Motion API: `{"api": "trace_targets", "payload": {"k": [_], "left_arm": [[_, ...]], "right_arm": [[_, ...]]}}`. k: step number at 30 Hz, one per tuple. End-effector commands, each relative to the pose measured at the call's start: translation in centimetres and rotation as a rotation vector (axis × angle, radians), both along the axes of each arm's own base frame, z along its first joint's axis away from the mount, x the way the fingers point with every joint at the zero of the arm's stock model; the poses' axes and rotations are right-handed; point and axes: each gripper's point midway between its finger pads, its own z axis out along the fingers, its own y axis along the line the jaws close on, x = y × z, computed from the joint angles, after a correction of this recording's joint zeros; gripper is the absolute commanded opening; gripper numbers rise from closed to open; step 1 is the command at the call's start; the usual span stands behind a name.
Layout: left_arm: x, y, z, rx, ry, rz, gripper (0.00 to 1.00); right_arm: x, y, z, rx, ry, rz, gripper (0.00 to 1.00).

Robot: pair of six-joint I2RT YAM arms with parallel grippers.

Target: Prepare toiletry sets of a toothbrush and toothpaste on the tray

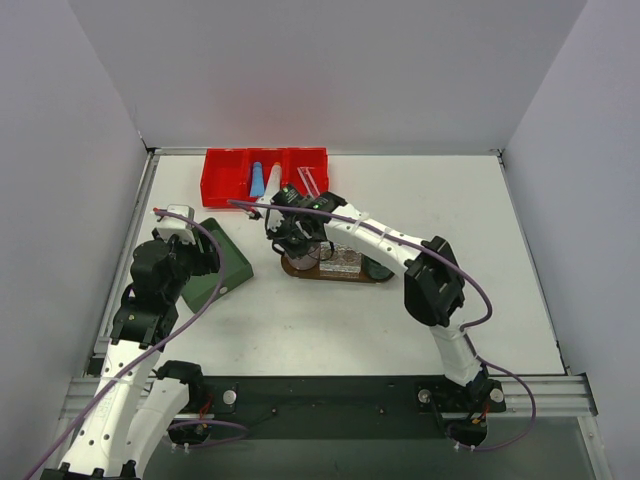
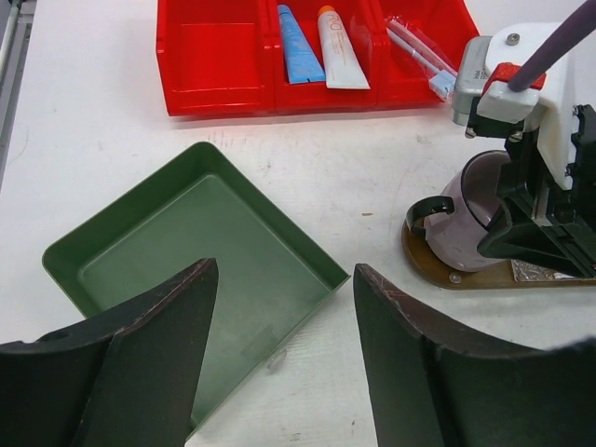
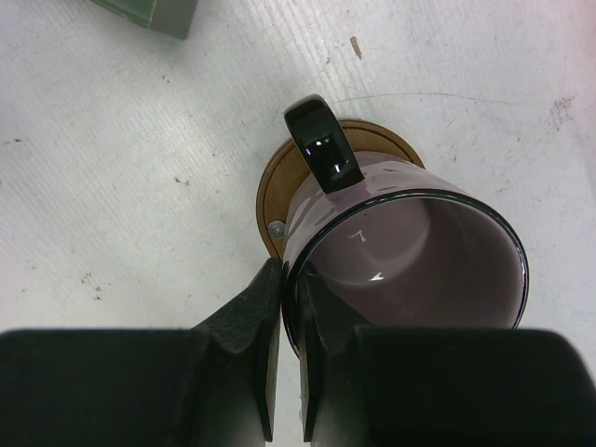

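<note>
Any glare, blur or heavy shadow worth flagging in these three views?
Top external: even soft light, sharp throughout, only faint shadows. Left wrist: red bin crisp, left claw slightly soft near the lens. Right wrist: bright glints on the mug handle, right claw dark.

A: Back row?
B: bin (image 2: 214, 56), tubes (image 2: 300, 48) in its middle compartment, toothbrushes (image 2: 414, 47) in the right one.
A: In front?
B: tray (image 2: 424, 261) with mug (image 2: 466, 223) on its left end; box (image 2: 186, 251) left of tray.

You will find no legible writing here: the white plastic toothpaste tube with the orange cap (image 2: 341, 58) carries faint orange lettering, too blurred to read.
</note>
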Motion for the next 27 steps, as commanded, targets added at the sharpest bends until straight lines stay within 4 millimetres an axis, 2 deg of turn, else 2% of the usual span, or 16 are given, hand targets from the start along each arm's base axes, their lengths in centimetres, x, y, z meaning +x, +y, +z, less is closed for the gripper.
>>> {"api": "trace_targets", "payload": {"k": [1, 9, 12, 17, 22, 27], "left_arm": [[0.3, 0.1, 2.3, -0.004, -0.060, 0.004, 0.70], [0.3, 0.0, 2.3, -0.004, -0.059, 0.002, 0.70], [0.3, 0.0, 2.3, -0.003, -0.059, 0.002, 0.70], [0.3, 0.1, 2.4, -0.004, -0.063, 0.002, 0.70], [0.3, -0.1, 2.1, -0.003, -0.057, -0.004, 0.70], [0.3, 0.0, 2.3, -0.002, -0.060, 0.000, 0.70]], "right_arm": [[0.9, 1.0, 2.1, 0.044, -0.044, -0.004, 0.00], [0.9, 0.6, 1.2, 0.013, -0.032, -0.029, 0.01], [0.9, 0.6, 1.6, 0.014, -0.041, -0.026, 0.12], [0.8, 0.6, 2.1, 0.018, -0.051, -0.021, 0.21], [0.7, 0.7, 2.5, 0.020, -0.062, -0.032, 0.39], [0.9, 1.1, 3.4, 0.044, -0.071, -0.047, 0.49]]}}
